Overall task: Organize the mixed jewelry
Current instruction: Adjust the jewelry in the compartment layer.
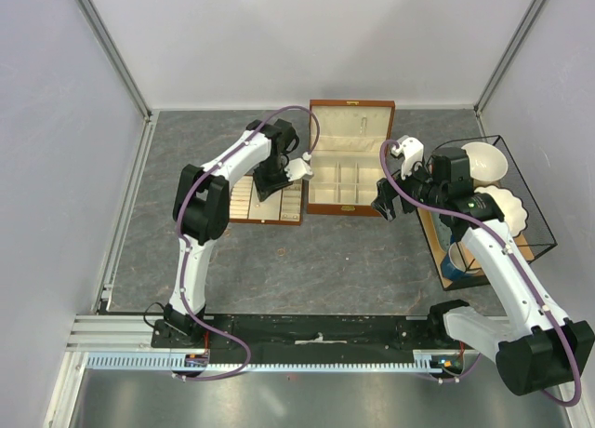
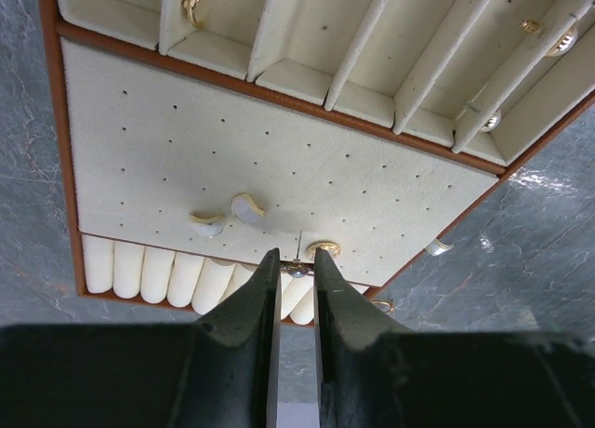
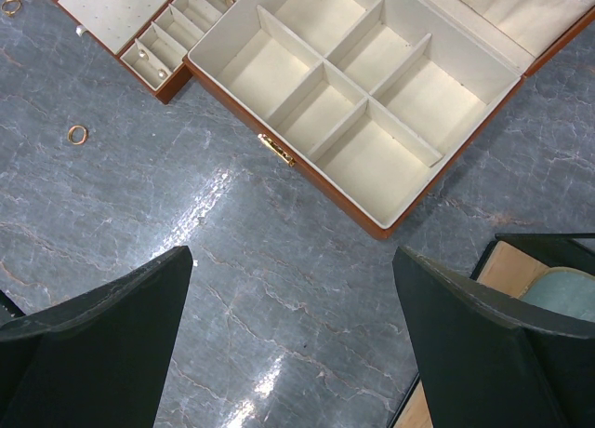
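Observation:
My left gripper [image 2: 297,256] hovers over the near edge of the flat cream tray [image 2: 279,158], shut on a tiny stud earring [image 2: 297,271] whose pin points at the perforated pad. On that pad lie two pale curved pieces [image 2: 208,224] and a gold piece [image 2: 323,248]. More jewelry sits in the tray's slots [image 2: 193,2]. A gold ring [image 2: 381,306] lies on the table beside the tray. My right gripper [image 3: 292,252] hangs open above bare table, near the open wooden box [image 3: 437,191]; a loose gold ring [image 3: 77,133] lies to its left.
A black wire rack [image 1: 535,214] with white bowls [image 1: 488,163] and a blue cup [image 1: 456,260] stands at the right. The box's lid [image 1: 351,121] is tilted back behind its empty compartments. Grey walls close in the table on three sides.

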{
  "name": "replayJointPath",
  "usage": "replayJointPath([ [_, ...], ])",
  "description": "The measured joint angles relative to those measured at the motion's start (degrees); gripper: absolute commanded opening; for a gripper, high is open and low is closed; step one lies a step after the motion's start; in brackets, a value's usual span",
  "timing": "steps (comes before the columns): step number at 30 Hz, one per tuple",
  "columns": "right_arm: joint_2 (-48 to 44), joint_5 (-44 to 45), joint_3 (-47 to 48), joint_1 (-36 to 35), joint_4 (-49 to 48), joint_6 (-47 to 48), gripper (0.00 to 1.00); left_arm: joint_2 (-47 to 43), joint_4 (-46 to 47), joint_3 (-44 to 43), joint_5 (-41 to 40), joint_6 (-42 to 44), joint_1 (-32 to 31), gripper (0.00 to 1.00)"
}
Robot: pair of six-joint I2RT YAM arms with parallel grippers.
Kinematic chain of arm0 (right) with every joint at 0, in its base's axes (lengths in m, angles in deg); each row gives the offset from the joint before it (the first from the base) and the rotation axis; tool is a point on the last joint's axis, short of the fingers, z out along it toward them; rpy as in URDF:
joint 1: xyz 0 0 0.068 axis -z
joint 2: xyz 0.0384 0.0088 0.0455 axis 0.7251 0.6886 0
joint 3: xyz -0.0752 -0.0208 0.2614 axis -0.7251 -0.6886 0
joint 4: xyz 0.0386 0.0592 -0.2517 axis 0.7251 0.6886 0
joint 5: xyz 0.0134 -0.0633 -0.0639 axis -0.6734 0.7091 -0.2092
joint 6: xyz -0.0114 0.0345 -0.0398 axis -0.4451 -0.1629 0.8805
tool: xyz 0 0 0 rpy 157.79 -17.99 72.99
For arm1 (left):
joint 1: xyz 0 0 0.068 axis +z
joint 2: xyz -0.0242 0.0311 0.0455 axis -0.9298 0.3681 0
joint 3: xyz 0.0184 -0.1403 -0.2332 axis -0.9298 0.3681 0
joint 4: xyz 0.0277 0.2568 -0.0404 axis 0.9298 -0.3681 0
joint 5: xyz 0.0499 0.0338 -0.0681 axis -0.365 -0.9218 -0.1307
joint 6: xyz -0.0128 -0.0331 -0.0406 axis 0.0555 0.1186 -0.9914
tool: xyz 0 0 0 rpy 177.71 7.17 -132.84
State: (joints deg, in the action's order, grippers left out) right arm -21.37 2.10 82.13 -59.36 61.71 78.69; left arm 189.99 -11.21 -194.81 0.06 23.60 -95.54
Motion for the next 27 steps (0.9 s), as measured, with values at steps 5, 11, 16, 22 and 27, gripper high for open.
replayJointPath([
  [5, 0.0, 0.0, 0.0, 0.0, 0.0, 0.0, 0.98, 0.3, -0.3, 0.3, -0.2, 0.0, 0.0, 0.06],
  [11, 0.0, 0.0, 0.0, 0.0, 0.0, 0.0, 0.98, 1.6, -0.5, 0.4, -1.1, 0.0, -0.3, 0.06],
  [16, 0.0, 0.0, 0.0, 0.0, 0.0, 0.0, 0.98, 1.6, -0.5, 0.4, -2.0, 0.0, -0.7, 0.06],
  [22, -0.1, 0.0, 0.0, 0.0, 0.0, 0.0, 0.98, 1.6, -0.6, 0.3, -2.0, 0.0, -0.7, 0.05],
  [27, -0.3, 0.0, 0.0, 0.0, 0.0, 0.0, 0.98, 1.6, -0.7, 0.3, -1.9, 0.0, -0.7, 0.04],
])
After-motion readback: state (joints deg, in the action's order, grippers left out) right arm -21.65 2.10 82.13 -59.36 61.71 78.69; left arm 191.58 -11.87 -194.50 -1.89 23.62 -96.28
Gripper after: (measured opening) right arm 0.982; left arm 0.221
